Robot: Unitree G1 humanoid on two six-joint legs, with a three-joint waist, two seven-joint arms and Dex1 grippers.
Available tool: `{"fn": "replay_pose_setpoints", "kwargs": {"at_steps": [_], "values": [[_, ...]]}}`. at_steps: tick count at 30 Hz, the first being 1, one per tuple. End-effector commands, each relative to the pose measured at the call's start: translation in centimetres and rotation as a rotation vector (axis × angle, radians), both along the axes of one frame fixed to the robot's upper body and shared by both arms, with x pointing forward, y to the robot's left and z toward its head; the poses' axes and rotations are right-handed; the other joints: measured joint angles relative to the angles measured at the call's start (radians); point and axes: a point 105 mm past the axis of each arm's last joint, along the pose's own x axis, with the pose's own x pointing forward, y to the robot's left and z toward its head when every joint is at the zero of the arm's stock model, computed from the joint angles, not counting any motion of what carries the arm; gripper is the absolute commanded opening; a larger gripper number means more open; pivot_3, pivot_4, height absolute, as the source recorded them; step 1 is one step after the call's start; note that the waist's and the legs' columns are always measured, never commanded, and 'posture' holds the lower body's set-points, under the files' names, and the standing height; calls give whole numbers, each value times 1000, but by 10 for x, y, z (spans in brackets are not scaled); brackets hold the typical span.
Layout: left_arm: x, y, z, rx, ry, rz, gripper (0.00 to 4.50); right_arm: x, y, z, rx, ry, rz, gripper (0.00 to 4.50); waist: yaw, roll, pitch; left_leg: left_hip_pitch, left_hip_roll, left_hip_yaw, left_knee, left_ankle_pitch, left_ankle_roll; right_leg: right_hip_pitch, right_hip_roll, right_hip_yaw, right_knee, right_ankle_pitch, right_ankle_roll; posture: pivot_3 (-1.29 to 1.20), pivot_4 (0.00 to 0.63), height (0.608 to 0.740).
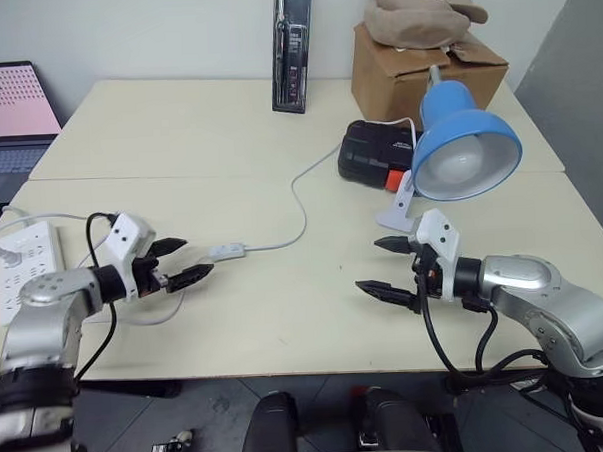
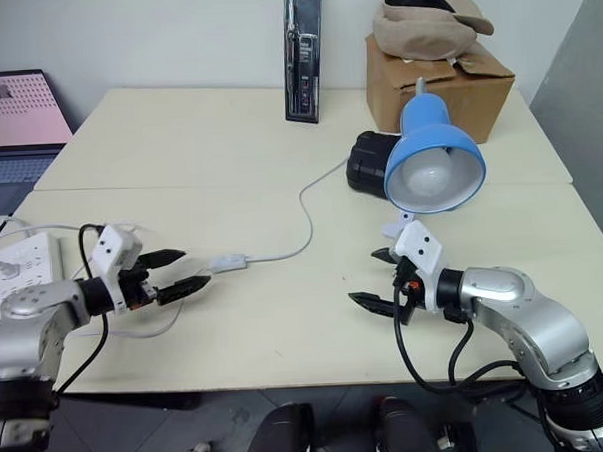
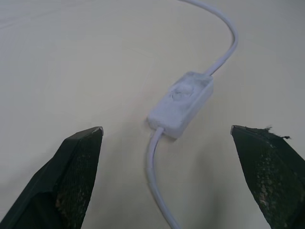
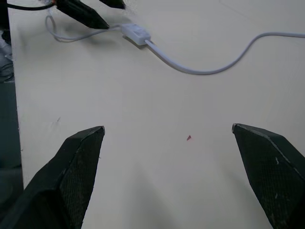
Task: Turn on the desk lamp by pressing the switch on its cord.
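The desk lamp (image 1: 466, 144) with its blue dome shade stands on a white clip base at the right of the table, unlit. Its thin white cord (image 1: 298, 201) curves left across the table to the small white switch (image 1: 227, 251), which lies flat. My left gripper (image 1: 179, 262) is open, fingertips just left of the switch and pointing at it, not touching. In the left wrist view the switch (image 3: 181, 103) lies just ahead, between the two open fingers. My right gripper (image 1: 385, 266) hangs open over bare table below the lamp, empty.
A white power strip (image 1: 25, 268) lies at the table's left edge. A black box (image 1: 373, 153) sits behind the lamp, a cardboard box (image 1: 425, 70) with cloth on top at the back right, a black upright pack (image 1: 292, 48) at the back. A laptop (image 1: 11, 114) stands far left.
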Motion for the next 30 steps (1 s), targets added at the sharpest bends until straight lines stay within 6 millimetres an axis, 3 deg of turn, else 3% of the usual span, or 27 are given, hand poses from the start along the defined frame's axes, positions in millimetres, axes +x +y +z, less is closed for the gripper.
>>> {"fn": "replay_pose_setpoints", "kwargs": {"at_steps": [1, 6, 12, 15, 26, 30], "values": [[12, -5, 5, 25, -18, -55, 4478, -9, 5, 11, 11, -35, 25, 4500, 0, 0, 0, -1, 0, 0, 0, 0, 0, 0, 0, 0, 0, 0, 0, 0, 150, 740], [16, -11, -2, 47, 27, -124, 4478, -13, 6, 12, 8, -28, 26, 4500, -3, -1, 0, -2, 0, -1, 1, 0, 0, -1, 0, -1, 0, 0, 1, 0, 150, 740], [4, -14, -12, 74, 132, -234, 4478, -13, 2, 14, -4, -24, 12, 4500, -3, -1, 0, -2, 0, -1, 1, 0, 0, -1, 1, -1, 1, 0, 1, 0, 150, 740], [5, -13, -12, 72, 126, -231, 3962, -13, 2, 14, -3, -23, 11, 4500, -3, -1, 0, -2, 0, -1, 2, 0, 0, -1, 1, -1, 1, 0, 1, 0, 150, 740], [3, -21, -12, 62, 123, -273, 1372, -13, 1, 14, -4, -25, 10, 4500, -4, -1, 0, -2, 0, -1, 2, 0, 0, 0, 1, -1, 1, 0, 1, 0, 150, 740], [0, -25, -9, 55, 106, -289, 1081, -12, 1, 13, -2, -25, 11, 4500, -4, -1, 0, -2, 0, -1, 2, 0, 0, 0, 1, -1, 1, 0, 1, 0, 150, 740]]}}
